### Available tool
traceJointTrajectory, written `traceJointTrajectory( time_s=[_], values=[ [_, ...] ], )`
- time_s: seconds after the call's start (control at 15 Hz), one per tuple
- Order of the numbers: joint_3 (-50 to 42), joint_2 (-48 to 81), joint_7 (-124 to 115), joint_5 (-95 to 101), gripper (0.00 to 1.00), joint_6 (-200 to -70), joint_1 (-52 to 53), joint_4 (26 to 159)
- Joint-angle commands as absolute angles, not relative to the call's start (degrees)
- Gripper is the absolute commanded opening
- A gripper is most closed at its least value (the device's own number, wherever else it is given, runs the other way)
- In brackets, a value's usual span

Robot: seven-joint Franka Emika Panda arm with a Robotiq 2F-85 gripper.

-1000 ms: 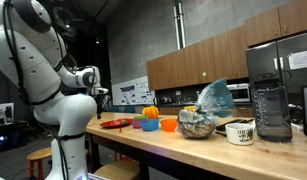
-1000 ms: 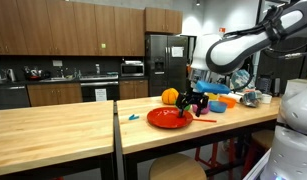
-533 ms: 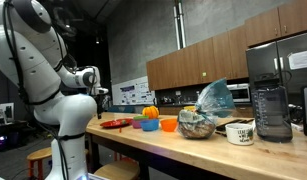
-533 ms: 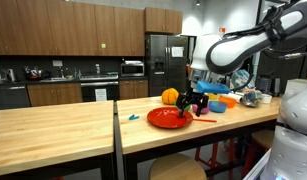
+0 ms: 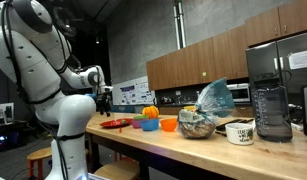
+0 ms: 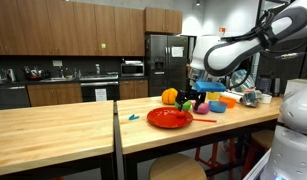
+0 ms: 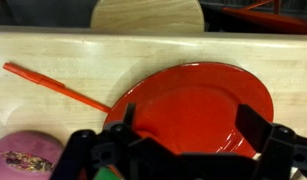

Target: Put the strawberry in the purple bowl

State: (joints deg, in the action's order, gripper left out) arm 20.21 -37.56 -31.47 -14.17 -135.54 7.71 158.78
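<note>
My gripper is open and empty, its two black fingers spread above the flat red plate. It also shows in both exterior views, hanging just over the plate. The small bluish-purple bowl stands beyond the gripper, away from the plate. I cannot make out the strawberry in any view.
A thin red stick lies on the wooden counter beside the plate. A pink patterned object sits at the wrist view's lower left. A round orange fruit, an orange bowl, a bag, a mug and a water bottle stand further along.
The gripper has shifted a little toward the bowls. Nothing else has moved.
</note>
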Motion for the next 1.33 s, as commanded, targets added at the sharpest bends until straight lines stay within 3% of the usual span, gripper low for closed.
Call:
traceJointTrajectory(
  time_s=[0.0, 0.67, 1.27],
  values=[
    [17.8, -32.6, -27.8, -12.2, 1.00, -141.2, 6.3, 158.2],
    [14.7, -22.6, -23.1, -9.6, 1.00, -153.8, 5.0, 158.5],
    [17.5, -18.4, -25.5, 1.2, 1.00, -159.2, 0.9, 158.1]
  ],
)
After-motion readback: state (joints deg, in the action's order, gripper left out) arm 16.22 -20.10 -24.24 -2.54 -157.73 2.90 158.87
